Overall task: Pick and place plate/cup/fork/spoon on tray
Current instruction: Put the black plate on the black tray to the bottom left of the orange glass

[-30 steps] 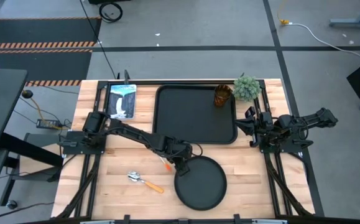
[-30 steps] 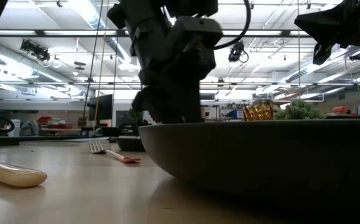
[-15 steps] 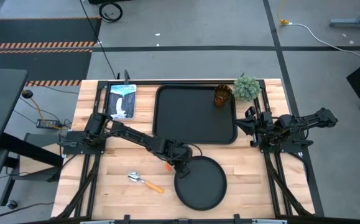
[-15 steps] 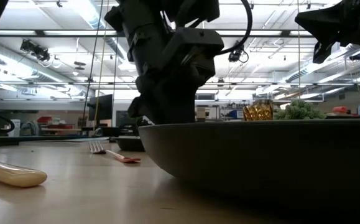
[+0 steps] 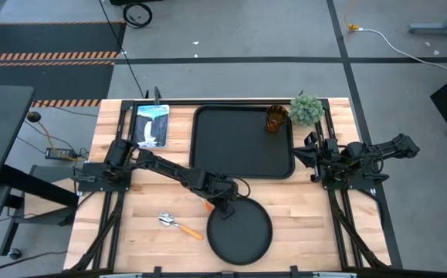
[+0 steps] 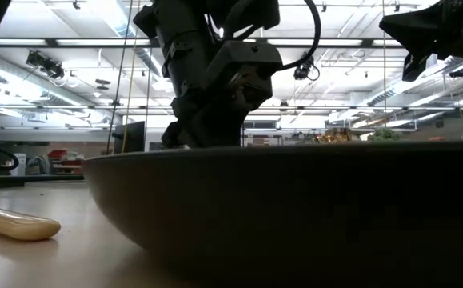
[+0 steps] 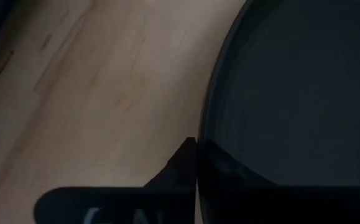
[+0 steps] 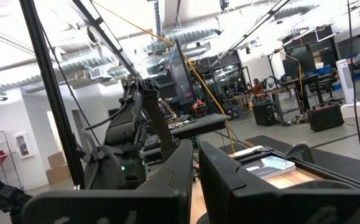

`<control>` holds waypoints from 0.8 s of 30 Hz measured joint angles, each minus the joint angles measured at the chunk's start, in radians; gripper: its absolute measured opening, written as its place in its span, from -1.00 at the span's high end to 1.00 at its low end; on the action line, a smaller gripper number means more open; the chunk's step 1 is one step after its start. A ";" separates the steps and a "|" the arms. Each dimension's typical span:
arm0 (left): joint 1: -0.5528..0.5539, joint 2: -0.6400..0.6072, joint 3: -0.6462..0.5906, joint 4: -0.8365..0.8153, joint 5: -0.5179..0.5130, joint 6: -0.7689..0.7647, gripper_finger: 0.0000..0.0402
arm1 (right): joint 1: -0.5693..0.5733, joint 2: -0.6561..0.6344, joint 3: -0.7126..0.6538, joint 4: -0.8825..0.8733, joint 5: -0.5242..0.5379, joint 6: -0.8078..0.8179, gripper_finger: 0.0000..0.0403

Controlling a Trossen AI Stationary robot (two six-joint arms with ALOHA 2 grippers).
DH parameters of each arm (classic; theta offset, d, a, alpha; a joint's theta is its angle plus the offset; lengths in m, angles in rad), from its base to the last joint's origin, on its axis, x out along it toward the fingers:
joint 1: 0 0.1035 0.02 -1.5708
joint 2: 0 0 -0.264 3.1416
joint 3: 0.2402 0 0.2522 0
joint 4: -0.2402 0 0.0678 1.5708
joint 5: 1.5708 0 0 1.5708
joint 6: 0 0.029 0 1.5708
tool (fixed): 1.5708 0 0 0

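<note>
The round black plate (image 5: pixel 242 235) lies near the table's near edge and fills the low view (image 6: pixel 295 208). My left gripper (image 5: pixel 222 208) is at the plate's far-left rim, shut on it. The black tray (image 5: pixel 208 154) lies at the far middle, with the amber cup (image 5: pixel 275 118) standing in its far right corner. The spoon (image 5: pixel 178 224) lies on the table left of the plate; its handle also shows in the low view (image 6: pixel 15 224). Only an orange bit of the fork (image 5: pixel 206 206) shows beside the left arm. My right gripper (image 5: pixel 309 154) is shut and waits at the table's right. My left gripper holds the plate's far-left rim (image 7: pixel 199 155). One finger (image 7: pixel 178 169) stands outside the rim; the other is lost against the dark inside of the plate. The fingers come down from above, slanting from the far left. Whether the plate is clear of the table, I cannot tell.
A small green plant (image 5: pixel 306 108) stands at the far right corner beside the tray. A picture card (image 5: pixel 151 123) lies at the far left. Bare wood shows to the right of the plate and between plate and tray.
My left gripper has gone a little toward the table's near left, and the plate has come with it, toward the near edge and slightly left. In the low view the plate now looms larger and hides the fork, and largely the cup.
</note>
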 joint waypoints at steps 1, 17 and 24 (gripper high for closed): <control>0.005 -0.003 0.000 -0.002 0.000 -0.001 0.92 | 0.000 0.000 0.000 0.000 0.000 0.000 0.83; 0.148 -0.018 0.176 -0.180 0.079 0.164 0.93 | 0.000 0.000 0.000 0.000 0.000 0.000 0.83; 0.326 -0.018 0.193 -0.199 0.135 0.255 0.93 | 0.000 0.000 0.000 0.000 0.000 0.000 0.83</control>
